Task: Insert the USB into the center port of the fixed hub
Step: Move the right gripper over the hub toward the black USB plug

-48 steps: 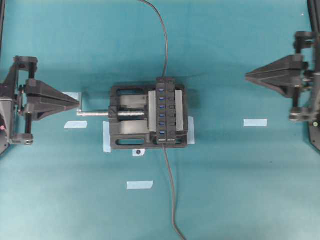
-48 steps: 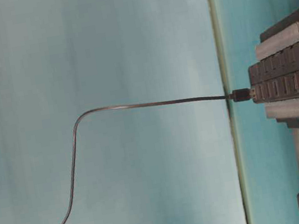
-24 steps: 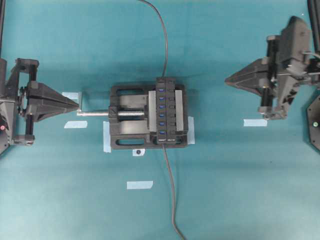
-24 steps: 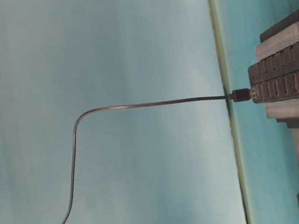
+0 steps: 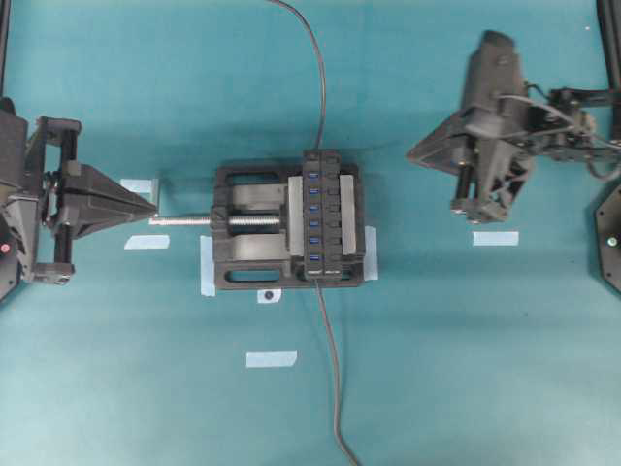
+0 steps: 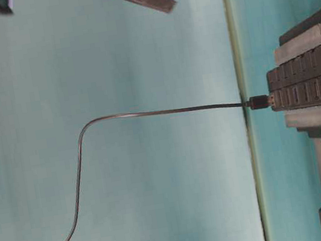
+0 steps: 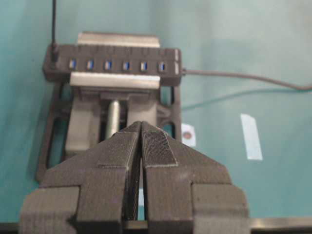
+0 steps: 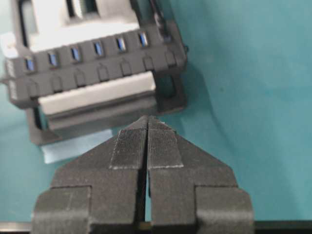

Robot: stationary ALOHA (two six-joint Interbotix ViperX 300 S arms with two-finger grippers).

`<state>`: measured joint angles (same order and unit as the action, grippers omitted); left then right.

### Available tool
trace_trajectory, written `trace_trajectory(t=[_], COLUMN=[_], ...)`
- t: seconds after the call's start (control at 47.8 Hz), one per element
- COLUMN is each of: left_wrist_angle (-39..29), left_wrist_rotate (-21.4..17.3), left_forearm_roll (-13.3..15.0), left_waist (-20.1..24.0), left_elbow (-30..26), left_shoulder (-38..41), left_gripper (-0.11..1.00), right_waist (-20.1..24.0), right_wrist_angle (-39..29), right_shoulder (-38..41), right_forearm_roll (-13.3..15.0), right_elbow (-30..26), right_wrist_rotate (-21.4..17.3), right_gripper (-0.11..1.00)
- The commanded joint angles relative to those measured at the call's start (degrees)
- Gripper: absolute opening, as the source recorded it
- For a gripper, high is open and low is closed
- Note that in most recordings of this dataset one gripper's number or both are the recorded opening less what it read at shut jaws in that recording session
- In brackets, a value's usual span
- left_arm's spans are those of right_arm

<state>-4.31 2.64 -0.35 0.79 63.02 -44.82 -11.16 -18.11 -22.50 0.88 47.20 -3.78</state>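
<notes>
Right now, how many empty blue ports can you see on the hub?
6, side by side in one row along the fixed hub. The USB sits plugged in at one end of that row, so a seventh port may be hidden under it.

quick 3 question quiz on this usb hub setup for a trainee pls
1. True or false: the USB sits in the centre port of the fixed hub.
2. Pick one. The left pincer and the right pincer are: A) both open, B) both shut and empty, C) one shut on the cable.
3. In a word: what clamps the fixed hub in place?

Key
1. False: the USB is in the end port; the six other blue slots, the centre one among them, are free.
2. B.
3. The vise.
</notes>
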Motion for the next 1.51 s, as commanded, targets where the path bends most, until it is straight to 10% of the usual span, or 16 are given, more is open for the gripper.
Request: trace_trajectory(t=[0.0,1.486], left_wrist_angle=[0.18,-1.93], left_wrist_rotate=[0.09,0.26], left_forearm_roll=[-0.09,-0.09], left_waist=[0.18,0.18], left_elbow=[-1.49,-0.88], left_shoulder=[0.18,0.09], left_gripper=[0.00,0.00], right_waist=[-0.26,-0.53], right_wrist_angle=[0.35,-0.18], right_shoulder=[1.32,22.06], right_forearm_roll=[0.09,0.88], right_elbow=[-2.46,-15.21], right_wrist_rotate=[0.35,5.19], right_gripper=[-0.02,-0.02])
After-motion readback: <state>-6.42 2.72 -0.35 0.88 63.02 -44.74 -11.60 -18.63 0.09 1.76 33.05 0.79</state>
